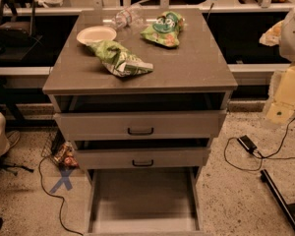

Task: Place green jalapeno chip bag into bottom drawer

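The green jalapeno chip bag (120, 58) lies crumpled on the left front part of the cabinet top (196, 68), its pale end pointing right. The bottom drawer (142, 200) is pulled far out at floor level, and its flat grey floor is bare. My gripper (284, 100) is a pale, yellowish shape at the right edge of the view. It is well to the right of the cabinet, well above the level of its top, and far from the bag. It holds nothing that I can see.
A white bowl (96, 34), a clear plastic bottle (125, 17) and a flatter green bag with a round logo (163, 29) sit at the back of the top. The two upper drawers (140, 124) stand slightly ajar. Cables and a black adapter (247, 142) lie on the floor at the right.
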